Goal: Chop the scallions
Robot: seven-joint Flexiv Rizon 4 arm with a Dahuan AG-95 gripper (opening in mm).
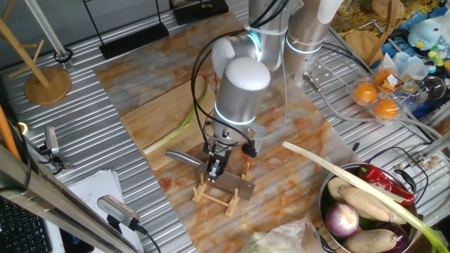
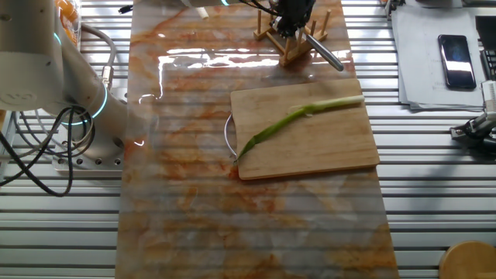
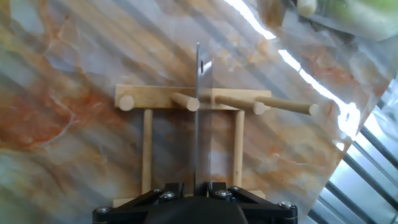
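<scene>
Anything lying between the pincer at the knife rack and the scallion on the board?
Nothing but bare marbled mat and cutting board lies between the pincer at the wooden rack and the scallion; the other fixed view shows it.

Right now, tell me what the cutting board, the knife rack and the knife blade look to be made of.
Cutting board: pale wood or bamboo, matte, with visible grain lines. Knife rack: unfinished light wood, round dowel pegs on flat slats. Knife blade: looks like metal, grey with a dull sheen; the gripper is closed on it.
</scene>
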